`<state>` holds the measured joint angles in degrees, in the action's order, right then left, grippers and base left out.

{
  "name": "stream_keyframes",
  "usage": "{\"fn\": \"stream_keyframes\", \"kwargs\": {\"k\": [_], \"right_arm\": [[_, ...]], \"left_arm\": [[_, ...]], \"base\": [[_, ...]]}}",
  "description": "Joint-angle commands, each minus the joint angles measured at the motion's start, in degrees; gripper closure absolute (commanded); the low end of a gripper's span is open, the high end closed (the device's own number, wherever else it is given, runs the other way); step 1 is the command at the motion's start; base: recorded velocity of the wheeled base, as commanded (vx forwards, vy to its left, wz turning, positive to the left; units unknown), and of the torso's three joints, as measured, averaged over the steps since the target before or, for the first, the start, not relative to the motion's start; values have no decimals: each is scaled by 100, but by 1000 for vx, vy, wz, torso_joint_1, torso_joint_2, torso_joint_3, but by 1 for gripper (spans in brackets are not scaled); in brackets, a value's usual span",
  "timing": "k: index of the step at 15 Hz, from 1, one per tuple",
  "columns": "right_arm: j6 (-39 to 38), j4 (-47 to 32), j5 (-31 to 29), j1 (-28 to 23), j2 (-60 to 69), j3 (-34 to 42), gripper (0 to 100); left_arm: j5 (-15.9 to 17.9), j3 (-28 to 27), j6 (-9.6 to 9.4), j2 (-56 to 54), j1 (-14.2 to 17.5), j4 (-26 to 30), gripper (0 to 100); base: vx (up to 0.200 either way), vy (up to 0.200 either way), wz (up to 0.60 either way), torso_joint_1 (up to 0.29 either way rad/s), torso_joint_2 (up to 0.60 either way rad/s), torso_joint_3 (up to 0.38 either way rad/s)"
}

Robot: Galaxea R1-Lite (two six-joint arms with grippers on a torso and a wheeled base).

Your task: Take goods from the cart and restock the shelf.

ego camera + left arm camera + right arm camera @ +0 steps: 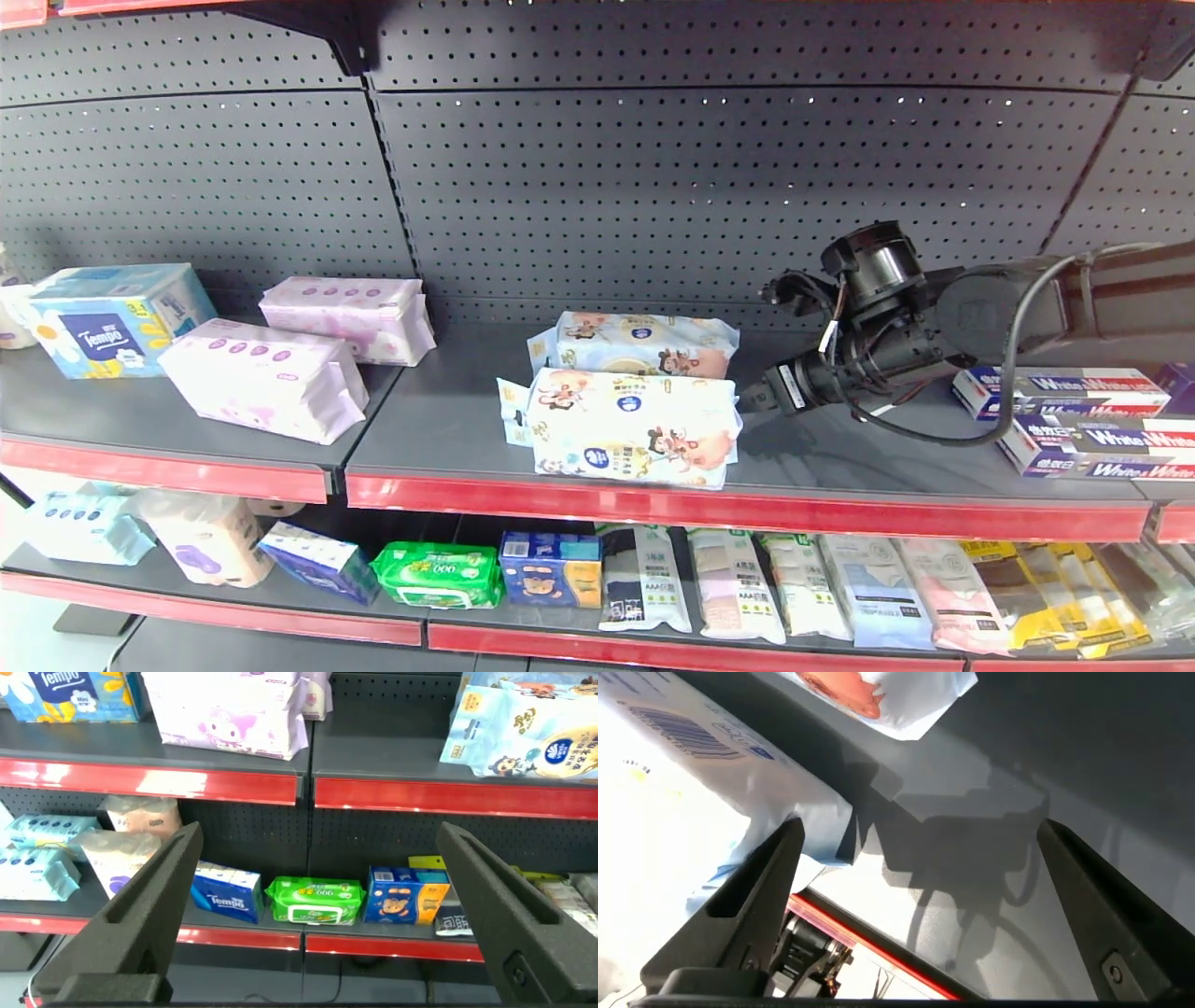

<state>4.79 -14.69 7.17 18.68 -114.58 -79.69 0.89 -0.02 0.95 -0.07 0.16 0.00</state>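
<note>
Jaws gape empty on right gripper (750,399), just beside right edge of front tissue pack (635,427).

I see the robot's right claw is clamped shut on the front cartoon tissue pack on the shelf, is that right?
Not quite: the right gripper is open, not clamped shut. The right wrist view shows its fingers spread wide at the front cartoon tissue pack, which lies on the shelf, with nothing between them.

On the upper shelf (840,467), the toothpaste boxes (1092,448) are cut by the right edge, a white item (11,322) by the left.
</note>
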Motion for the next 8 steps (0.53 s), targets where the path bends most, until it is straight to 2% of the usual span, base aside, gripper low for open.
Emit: {"fn": "stream_keyframes", "kwargs": {"k": [1, 8], "right_arm": [[4, 1, 4, 13, -38, -20, 0], [13, 1, -5, 31, -47, -20, 0]], "left_arm": [[-1, 2, 2, 7, 2, 0, 0], [-1, 2, 2, 7, 2, 0, 0]], "base": [[0, 0, 0, 0, 0, 0], [0, 0, 0, 0, 0, 0]]}}
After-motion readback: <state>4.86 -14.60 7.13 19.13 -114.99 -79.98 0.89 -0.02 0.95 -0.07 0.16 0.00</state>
